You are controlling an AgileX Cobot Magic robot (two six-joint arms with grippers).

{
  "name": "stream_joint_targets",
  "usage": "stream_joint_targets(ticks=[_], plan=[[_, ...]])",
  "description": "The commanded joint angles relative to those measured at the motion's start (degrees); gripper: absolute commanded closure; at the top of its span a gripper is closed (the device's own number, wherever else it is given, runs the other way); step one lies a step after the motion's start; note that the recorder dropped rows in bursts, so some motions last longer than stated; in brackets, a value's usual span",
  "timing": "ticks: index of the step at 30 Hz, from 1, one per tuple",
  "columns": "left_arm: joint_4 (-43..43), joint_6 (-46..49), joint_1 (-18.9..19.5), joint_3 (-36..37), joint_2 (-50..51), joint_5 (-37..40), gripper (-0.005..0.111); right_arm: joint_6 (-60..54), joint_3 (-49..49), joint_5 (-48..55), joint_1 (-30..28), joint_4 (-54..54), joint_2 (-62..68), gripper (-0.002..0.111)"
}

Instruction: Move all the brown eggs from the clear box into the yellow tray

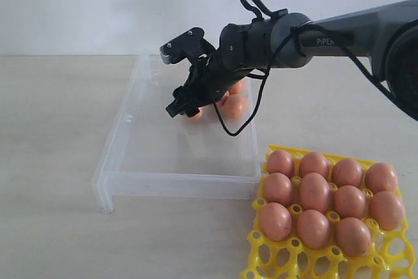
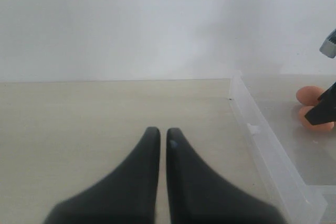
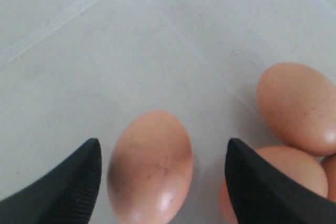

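You are working over a pale beige tabletop [image 1: 52, 161], smooth and matte, with a plain white wall [image 1: 85, 4] behind it. The clear box [image 1: 116, 136] is colourless see-through plastic, shallow and low-walled, its floor faintly marked. Your right gripper [image 3: 163, 145] hangs inside it with its black, finely ribbed fingers [image 3: 73, 187] spread wide. One brown egg [image 3: 149, 169], oval, matte and faintly speckled, lies between the jaws with a gap showing on each side. More brown eggs [image 3: 296, 106] cluster just outside one jaw. The yellow tray [image 1: 274, 262], a glossy lattice of round cups, sits well away from those jaws and holds eleven eggs. Your left gripper [image 2: 160, 132] hovers over bare table beside the box, its smooth black jaws pressed almost together on nothing.
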Motion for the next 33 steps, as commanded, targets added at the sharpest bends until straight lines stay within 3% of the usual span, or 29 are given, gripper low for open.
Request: stream_joint_targets(ticks=[1,12,15,19,20,25,30,33], plan=[[0.1,0.0,-0.2,0.2,-0.2,-0.1,0.103,-0.5,-0.1,-1.7,-0.1,0.3,0.0,0.049],[0.1,0.0,-0.2,0.2,-0.2,-0.1,0.103,-0.4,-0.1,-2.5,-0.1,0.2,2.6,0.05],[0.1,0.0,-0.2,0.2,-0.2,-0.1,0.103,0.8,-0.1,-2.8,-0.1,0.2,2.6,0.065],[0.1,0.0,-0.2,0.2,-0.2,-0.1,0.103,1.1,-0.1,-2.8,-0.1,0.2,2.6,0.106],[0.1,0.0,-0.2,0.2,-0.2,-0.1,0.103,1.4,-0.1,-2.8,-0.1,0.4,2.6,0.108],[0.1,0.0,-0.2,0.2,-0.2,-0.1,0.103,3.2,-0.1,-1.3,-0.1,0.4,2.1,0.108],[0.1,0.0,-0.2,0.2,-0.2,-0.1,0.103,12.3,-0.1,5.8,-0.1,1.1,-1.1,0.108],[0.1,0.0,-0.2,0.2,-0.2,-0.1,0.103,10.8,1.8,4.4,0.2,4.8,-4.8,0.108]])
